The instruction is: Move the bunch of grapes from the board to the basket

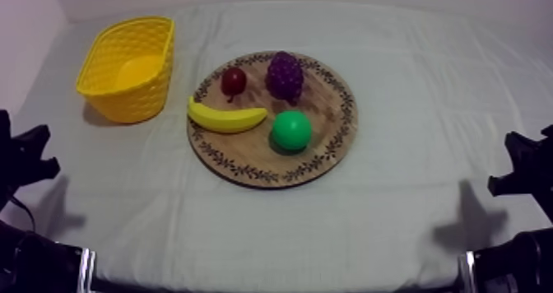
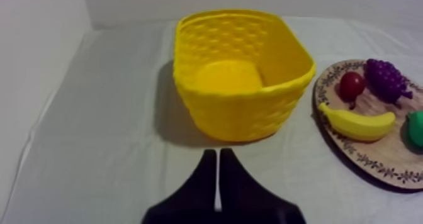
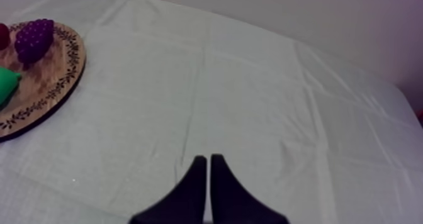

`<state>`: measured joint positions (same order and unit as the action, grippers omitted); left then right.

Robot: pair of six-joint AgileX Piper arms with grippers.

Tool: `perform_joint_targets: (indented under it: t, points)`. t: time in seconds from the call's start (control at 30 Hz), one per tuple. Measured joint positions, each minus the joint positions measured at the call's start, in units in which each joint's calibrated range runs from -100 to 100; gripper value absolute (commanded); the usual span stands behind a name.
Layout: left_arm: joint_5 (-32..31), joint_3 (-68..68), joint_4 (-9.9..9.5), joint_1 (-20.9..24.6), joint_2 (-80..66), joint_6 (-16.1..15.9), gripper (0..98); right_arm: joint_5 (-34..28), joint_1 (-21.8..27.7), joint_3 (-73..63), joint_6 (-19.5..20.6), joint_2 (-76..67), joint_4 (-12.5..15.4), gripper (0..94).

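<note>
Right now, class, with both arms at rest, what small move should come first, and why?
Probably open the left gripper and start it toward the bunch of grapes: its fingers lie shut together, the grapes sit untouched on the wooden board, and the yellow basket stands on that arm's side.

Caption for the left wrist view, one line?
Shut left gripper faces the yellow basket; beside it, the wooden board carries grapes, small red fruit, banana and round green fruit.

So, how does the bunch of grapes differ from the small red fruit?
The bunch of grapes is purple and knobbly; the small red fruit is red and smooth. The bunch of grapes looks larger than the small red fruit. Both sit on the wooden board, near its far rim.
</note>
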<state>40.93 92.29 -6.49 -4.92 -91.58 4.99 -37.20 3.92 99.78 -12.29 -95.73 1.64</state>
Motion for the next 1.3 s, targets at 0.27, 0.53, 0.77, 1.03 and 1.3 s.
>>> perform_joint_targets:
  t: [0.27,0.53,0.77,1.03,1.3]
  points:
    - [-0.78,-11.35,2.09,-2.16,13.67,-0.77,0.0,0.0,0.0,0.0,0.0,0.0,0.0,0.5]
    - [5.84,-29.44,3.92,-4.79,28.6,-3.72,0.0,0.0,0.0,0.0,0.0,0.0,0.0,0.5]
    - [16.45,-47.69,4.06,-8.46,41.46,-6.13,0.0,0.0,0.0,0.0,0.0,0.0,0.0,0.5]
    - [21.68,-63.42,3.8,-14.73,54.35,-6.65,0.0,0.0,0.0,0.0,0.0,0.0,0.0,0.5]
    - [23.27,-72.43,4.12,-20.5,64.67,-7.04,0.0,0.0,0.0,0.0,0.0,0.0,0.0,0.5]
